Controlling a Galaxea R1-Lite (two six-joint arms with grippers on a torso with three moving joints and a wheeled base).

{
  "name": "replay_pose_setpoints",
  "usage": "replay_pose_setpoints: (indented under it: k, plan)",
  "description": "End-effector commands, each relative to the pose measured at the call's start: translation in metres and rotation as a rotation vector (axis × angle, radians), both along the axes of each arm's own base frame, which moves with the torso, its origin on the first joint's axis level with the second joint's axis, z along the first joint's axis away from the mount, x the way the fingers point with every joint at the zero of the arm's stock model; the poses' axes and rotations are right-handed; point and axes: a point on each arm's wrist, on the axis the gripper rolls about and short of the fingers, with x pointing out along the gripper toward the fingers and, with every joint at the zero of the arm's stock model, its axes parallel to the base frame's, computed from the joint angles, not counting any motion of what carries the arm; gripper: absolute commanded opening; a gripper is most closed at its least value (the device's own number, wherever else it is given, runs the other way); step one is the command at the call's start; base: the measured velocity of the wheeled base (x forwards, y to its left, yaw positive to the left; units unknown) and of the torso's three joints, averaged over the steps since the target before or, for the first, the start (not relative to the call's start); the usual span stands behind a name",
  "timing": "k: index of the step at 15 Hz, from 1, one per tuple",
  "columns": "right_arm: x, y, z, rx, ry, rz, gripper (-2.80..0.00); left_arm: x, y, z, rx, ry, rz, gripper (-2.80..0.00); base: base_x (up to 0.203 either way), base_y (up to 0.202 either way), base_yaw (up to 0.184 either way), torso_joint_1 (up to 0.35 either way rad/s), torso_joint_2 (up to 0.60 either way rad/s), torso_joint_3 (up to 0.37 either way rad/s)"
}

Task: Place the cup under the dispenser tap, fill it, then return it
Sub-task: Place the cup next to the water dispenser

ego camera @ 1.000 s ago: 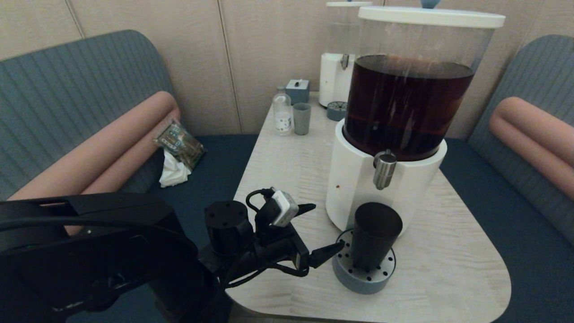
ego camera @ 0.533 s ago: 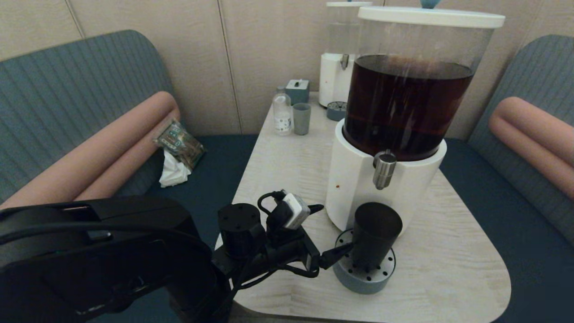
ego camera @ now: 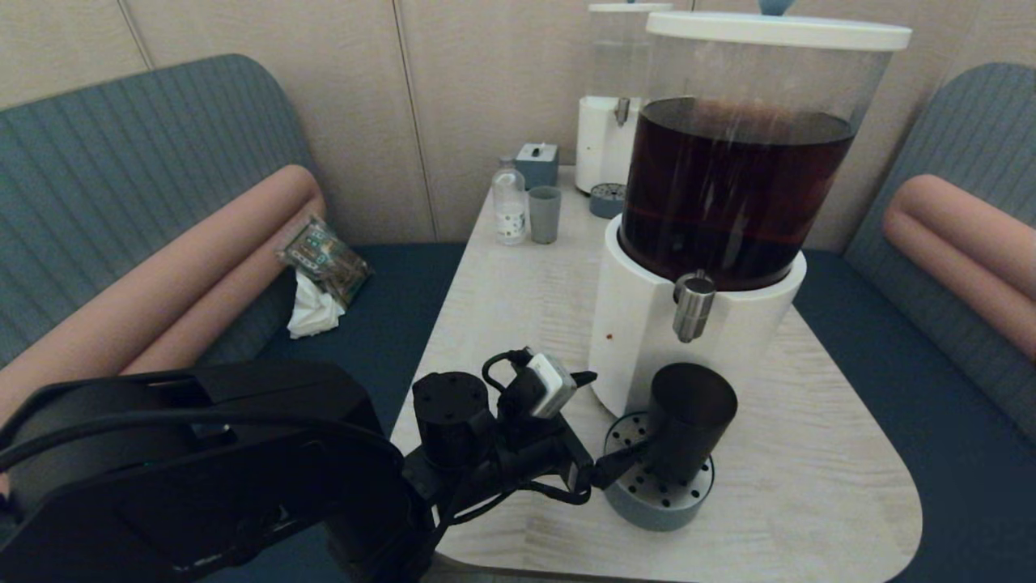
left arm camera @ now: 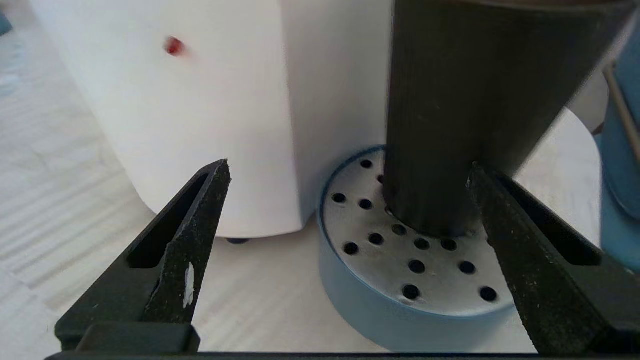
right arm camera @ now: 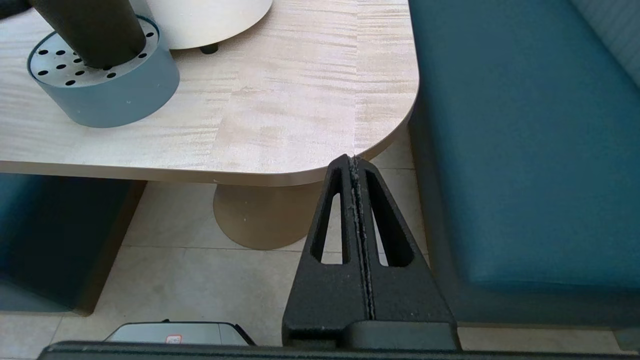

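Note:
The dark smoky cup [ego camera: 688, 421] [left arm camera: 475, 100] [right arm camera: 90, 30] stands on the round blue-grey drip tray [ego camera: 647, 506] [left arm camera: 380, 310], directly below the steel dispenser tap [ego camera: 694, 308] of the big white-based dispenser [ego camera: 639, 340]. The tank holds dark brown liquid. My left gripper [ego camera: 619, 413] [left arm camera: 347, 165] is open at tray height, just left of the cup. One fingertip [left arm camera: 492, 200] rests against the cup's lower wall, the other [left arm camera: 210, 200] is in front of the dispenser's base. My right gripper [right arm camera: 354, 160] is shut and empty, low beside the table's near right corner.
At the table's far end are a smaller white dispenser [ego camera: 607, 138], a pale grey-green cup [ego camera: 544, 214], a clear bottle [ego camera: 510, 202] and a small blue box [ego camera: 538, 164]. Benches flank the table [ego camera: 809, 486]. A packet and tissue [ego camera: 320, 271] lie on the left bench.
My left arm has moved right towards the cup, bringing one fingertip up against it. The cup's top has shifted slightly right. The right arm has not moved.

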Motion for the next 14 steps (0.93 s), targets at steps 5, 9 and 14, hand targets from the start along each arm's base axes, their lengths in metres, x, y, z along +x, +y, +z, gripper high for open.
replay_pose_setpoints:
  k: [5,9,14]
  plan:
    - [0.000,0.000,0.000,0.000,0.002,0.000,-2.80,-0.022,0.013,-0.003,0.045,0.045,-0.016,0.00,0.000,0.000,0.000,0.000,0.00,0.000]
    - [0.000,0.000,0.000,0.000,0.003,0.000,-2.80,-0.035,0.003,-0.001,0.041,0.052,-0.061,0.00,0.000,0.000,0.000,0.000,0.00,0.000]
    - [0.000,0.000,0.000,0.000,0.001,0.000,-2.80,-0.032,-0.005,0.003,0.021,0.030,-0.063,0.00,0.000,0.000,0.000,0.000,0.00,0.000]
